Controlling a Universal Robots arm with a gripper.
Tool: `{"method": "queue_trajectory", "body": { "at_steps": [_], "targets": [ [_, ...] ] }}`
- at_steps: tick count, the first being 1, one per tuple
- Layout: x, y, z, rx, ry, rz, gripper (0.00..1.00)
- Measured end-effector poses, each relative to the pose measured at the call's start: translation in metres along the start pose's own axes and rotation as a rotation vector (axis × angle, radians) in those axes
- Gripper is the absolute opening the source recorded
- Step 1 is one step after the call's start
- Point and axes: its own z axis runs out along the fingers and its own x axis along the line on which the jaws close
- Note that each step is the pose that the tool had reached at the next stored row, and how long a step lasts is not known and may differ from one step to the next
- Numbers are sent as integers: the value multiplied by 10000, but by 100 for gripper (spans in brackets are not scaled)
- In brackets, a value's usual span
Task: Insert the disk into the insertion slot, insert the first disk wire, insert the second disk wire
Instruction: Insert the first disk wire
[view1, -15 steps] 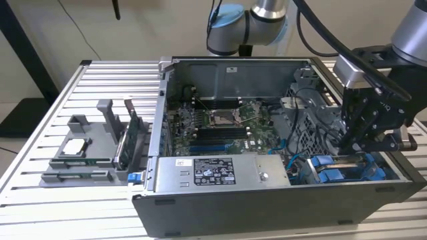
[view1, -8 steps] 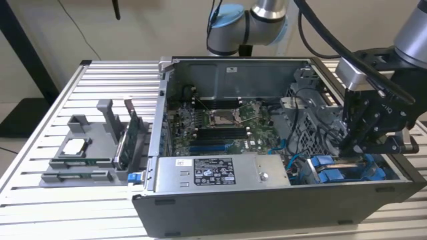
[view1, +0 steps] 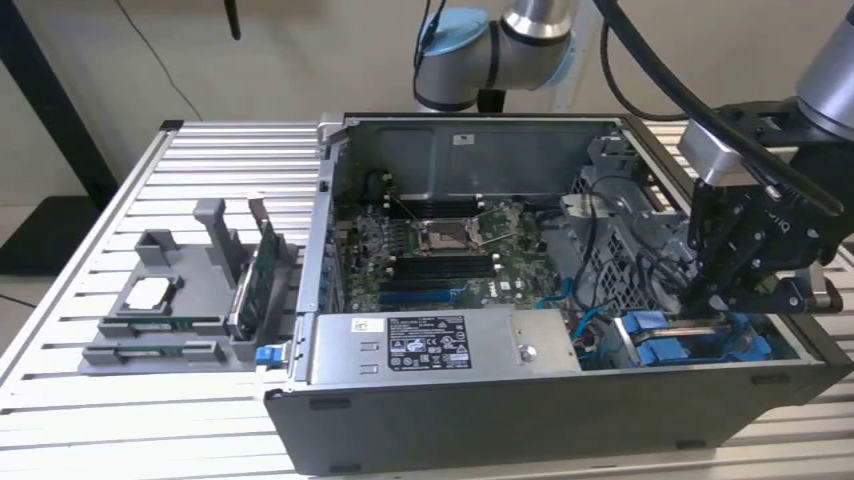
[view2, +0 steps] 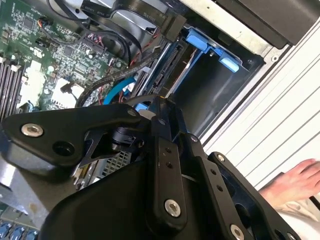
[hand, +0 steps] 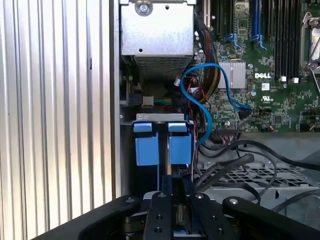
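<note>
Exterior view first: a ribbed metal table (view1: 214, 150), and on it the open black computer case (view1: 534, 430) with a green board (view1: 441, 250) lying flat inside. The gripper (view1: 707, 307) is down in the case corner at the exterior view's right, fingers pinched onto the disk (view1: 683, 323). The disk stands on its thin edge, long axis along the near wall, in the insertion slot (view1: 638, 352) between blue plastic tabs. It's tight: perforated grey metal on one side, case wall on the other. In the first wrist view a blue cable (hand: 200, 95) loops just beside.
</note>
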Motion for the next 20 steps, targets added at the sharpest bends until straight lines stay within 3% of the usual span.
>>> {"method": "queue_trajectory", "body": {
  "at_steps": [3, 9, 15, 20],
  "targets": [
    [-1, -36, 3, -39, -72, 1, 19],
    [-2, -109, 6, -53, -526, -9, 19],
    [-4, -183, 7, -65, -1050, -21, 19],
    [-4, -186, 7, -66, -1094, -21, 19]
  ]
}}
